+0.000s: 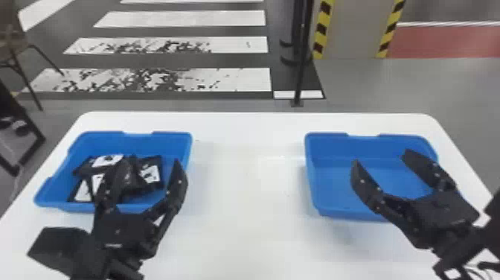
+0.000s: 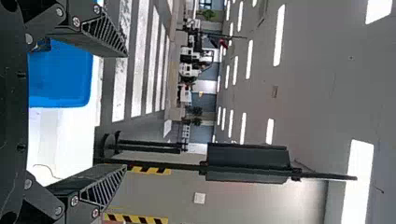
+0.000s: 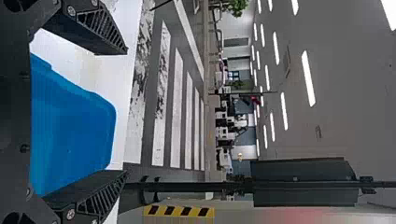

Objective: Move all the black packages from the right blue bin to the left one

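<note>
Place was a big indoor hall, lab or workshop type; exact kind unclear. Head view: smooth grey floor (image 1: 372,85), wide white crosswalk stripes (image 1: 186,18) at 11 o'clock, yellow-and-black diagonal hazard strips (image 1: 323,29) at 1 o'clock. Left wrist view: long white ceiling lights (image 2: 279,35) ran in rows.

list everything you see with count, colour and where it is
table: 1, white, centre
left bin: 1, blue, table's left side
right bin: 1, blue, table's right side, nothing seen inside
black packages: several overlapping, exact count unclear, black with white patches, left bin
chair: 1, brownish, far left
pole: 1, black, behind table
hazard strips: 2, yellow-black, behind table
floor stripes: several, white, beyond table
ceiling lights: several, white, overhead
left gripper: 1, black, by left bin
right gripper: 1, black, by right bin
</note>
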You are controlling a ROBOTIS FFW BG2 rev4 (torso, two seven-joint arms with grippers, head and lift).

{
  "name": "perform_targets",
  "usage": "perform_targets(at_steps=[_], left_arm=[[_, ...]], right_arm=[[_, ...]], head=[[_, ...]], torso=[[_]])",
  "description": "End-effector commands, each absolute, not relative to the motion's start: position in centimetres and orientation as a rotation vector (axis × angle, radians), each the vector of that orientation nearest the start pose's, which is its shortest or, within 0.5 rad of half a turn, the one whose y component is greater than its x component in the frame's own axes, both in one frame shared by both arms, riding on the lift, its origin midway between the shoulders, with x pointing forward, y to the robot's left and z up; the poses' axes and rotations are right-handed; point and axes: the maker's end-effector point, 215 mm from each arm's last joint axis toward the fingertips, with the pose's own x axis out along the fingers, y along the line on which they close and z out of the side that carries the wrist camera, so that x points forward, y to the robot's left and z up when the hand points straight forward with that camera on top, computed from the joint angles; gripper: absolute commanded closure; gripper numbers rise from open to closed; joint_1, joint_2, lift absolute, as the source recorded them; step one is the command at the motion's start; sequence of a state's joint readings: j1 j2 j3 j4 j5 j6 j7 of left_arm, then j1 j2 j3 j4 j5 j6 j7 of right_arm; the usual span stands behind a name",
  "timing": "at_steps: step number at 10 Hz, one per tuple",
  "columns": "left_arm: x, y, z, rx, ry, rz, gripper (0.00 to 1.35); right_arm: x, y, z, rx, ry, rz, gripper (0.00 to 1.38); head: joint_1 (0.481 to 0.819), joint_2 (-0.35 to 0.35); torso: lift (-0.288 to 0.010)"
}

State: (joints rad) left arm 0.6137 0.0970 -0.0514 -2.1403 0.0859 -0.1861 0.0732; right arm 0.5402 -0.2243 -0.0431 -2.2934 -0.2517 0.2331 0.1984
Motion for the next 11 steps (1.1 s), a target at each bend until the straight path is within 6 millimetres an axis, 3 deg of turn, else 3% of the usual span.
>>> perform_targets(at_steps=[1,6,11], left_arm=[[41.2,22.5,-29.2,-0.022,-0.118,-0.005,0.24],[41.0,23.1,-27.8,-0.023,-0.18,0.018,0.24],[41.2,22.3,-27.7,-0.038,-0.192,0.004,0.24]], right_arm=[[42.7,-19.8,-28.9,0.04,0.072,0.315,0.13],[42.6,-19.8,-29.3,0.055,0.084,0.316,0.13],[42.8,-19.7,-29.1,0.057,0.076,0.317,0.12]], head=[[0.695,0.035],[0.695,0.044],[0.695,0.037]], torso=[[-0.177],[-0.177],[-0.177]])
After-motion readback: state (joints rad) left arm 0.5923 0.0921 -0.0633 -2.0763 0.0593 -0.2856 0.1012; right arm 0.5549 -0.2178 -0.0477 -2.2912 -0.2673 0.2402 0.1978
